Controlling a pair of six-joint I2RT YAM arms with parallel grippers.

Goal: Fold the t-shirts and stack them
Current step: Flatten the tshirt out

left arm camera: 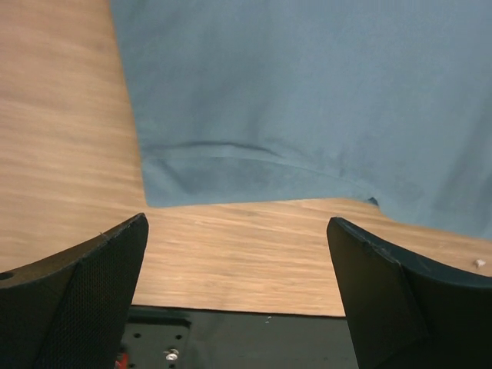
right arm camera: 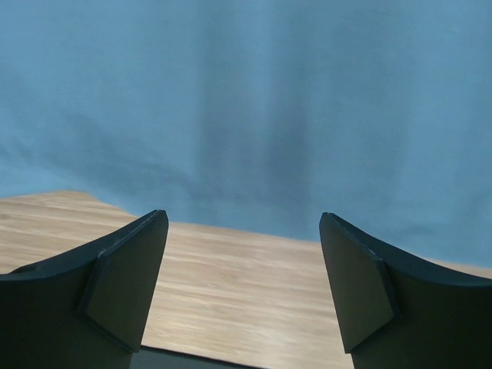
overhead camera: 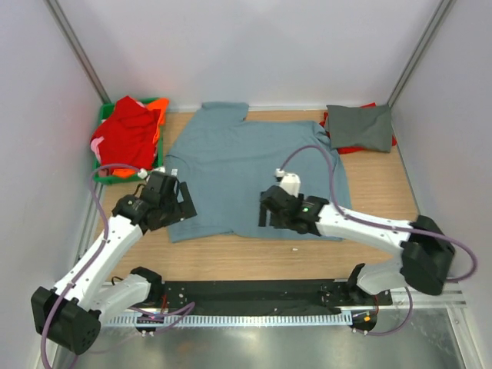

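A dusty blue-grey t-shirt (overhead camera: 254, 173) lies spread flat on the wooden surface (overhead camera: 231, 257). One of its sides is the edge nearest the arms, and its long axis runs from left to right. The left tool (overhead camera: 178, 207) is over the shirt's near-left corner, jaws wide apart and holding nothing. The right tool (overhead camera: 269, 215) is over the near side, right of the middle, also wide open and empty; the near-right corner is further to its right. Each wrist view shows cloth just beyond the fingertips and bare wood between them. Each arm is nearer its own end of the near side, so a two-handed pick-up looks likely. A folded darker grey t-shirt (overhead camera: 359, 127) sits at the far right, and red and orange t-shirts (overhead camera: 131, 134) fill a green crate (overhead camera: 163, 102) at the far left.
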